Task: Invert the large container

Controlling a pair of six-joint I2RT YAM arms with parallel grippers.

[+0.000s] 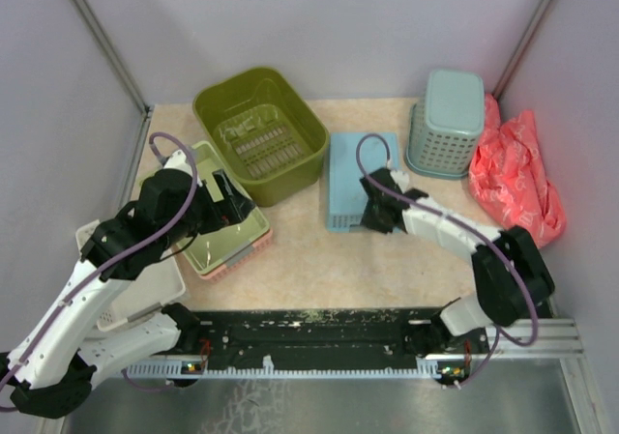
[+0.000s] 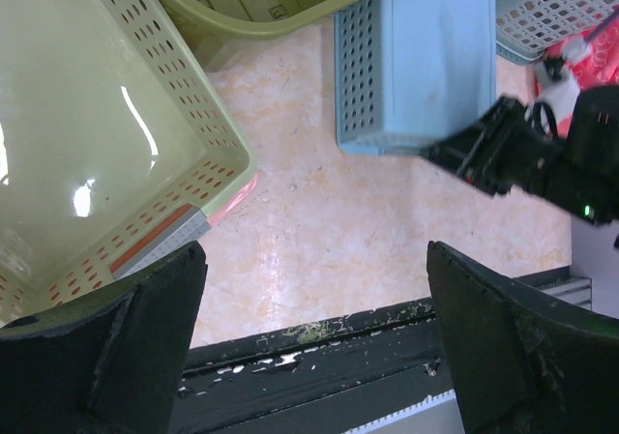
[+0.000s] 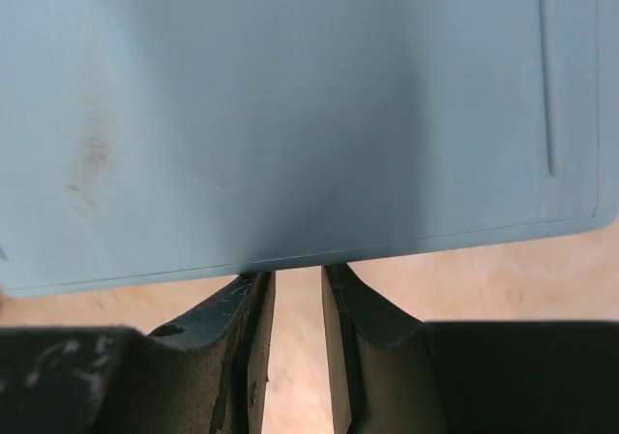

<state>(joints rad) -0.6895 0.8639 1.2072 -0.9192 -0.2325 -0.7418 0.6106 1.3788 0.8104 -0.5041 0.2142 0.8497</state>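
I see my right gripper narrowed to a slim gap, holding nothing, at the upturned blue bin's edge, my left gripper gaping empty, and the olive-green tub upright just left of that bin.

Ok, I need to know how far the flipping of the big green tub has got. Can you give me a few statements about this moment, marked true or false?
1. The olive tub stands with its open side up. True.
2. The left gripper is clamped on the olive tub's rim. False: its jaws are wide open and hold nothing, and it hangs by the pale-green tray.
3. The right gripper is at the near edge of the blue box. True.
4. The mesh basket lies inside the olive tub. False: it stands apart at the back right, next to the red bag.
5. The blue box lies bottom up. True.
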